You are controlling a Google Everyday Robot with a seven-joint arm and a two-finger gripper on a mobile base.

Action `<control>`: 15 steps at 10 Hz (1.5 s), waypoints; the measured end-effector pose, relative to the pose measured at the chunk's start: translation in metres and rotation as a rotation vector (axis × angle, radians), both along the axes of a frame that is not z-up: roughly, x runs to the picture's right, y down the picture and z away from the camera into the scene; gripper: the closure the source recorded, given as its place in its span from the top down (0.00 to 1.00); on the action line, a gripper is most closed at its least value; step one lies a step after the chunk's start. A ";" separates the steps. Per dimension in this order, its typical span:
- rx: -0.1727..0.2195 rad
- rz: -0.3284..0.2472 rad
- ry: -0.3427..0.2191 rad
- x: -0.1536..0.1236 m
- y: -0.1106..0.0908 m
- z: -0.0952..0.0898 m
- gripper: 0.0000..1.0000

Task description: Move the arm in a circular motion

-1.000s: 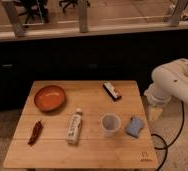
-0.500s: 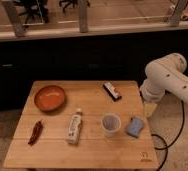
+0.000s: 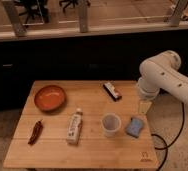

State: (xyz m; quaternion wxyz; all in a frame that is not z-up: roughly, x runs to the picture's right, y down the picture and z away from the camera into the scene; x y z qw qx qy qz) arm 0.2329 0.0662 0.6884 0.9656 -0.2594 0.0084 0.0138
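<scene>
Cannot follow the arm point(image 3: 164, 75) past the right edge, up and to the right of the gripper point(image 3: 145, 106); base out of view. Of the gripper only a pale tip seen, over the right rim of the table point(image 3: 87, 152). Cannot read the label on the bottle point(image 3: 75, 127), left of the gripper and nearer the camera. Cannot tell what the dark bar point(image 3: 113, 91) left of the gripper is, nor the red thing point(image 3: 35, 131) far to its left. Below the gripper, cable point(image 3: 163, 147) lost at the bottom edge. Far behind the gripper, chairs point(image 3: 34, 11) cut by the top edge.
</scene>
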 end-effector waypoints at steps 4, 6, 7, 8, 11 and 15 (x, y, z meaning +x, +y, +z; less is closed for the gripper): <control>0.007 -0.001 -0.011 -0.026 0.002 -0.001 0.80; 0.010 -0.002 -0.013 -0.027 0.002 -0.002 0.80; 0.011 -0.005 -0.017 -0.033 0.000 -0.001 0.80; 0.014 -0.007 -0.022 -0.047 -0.002 -0.001 0.80; 0.017 -0.011 -0.027 -0.056 -0.005 0.000 0.80; 0.022 -0.019 -0.041 -0.079 -0.011 0.005 0.80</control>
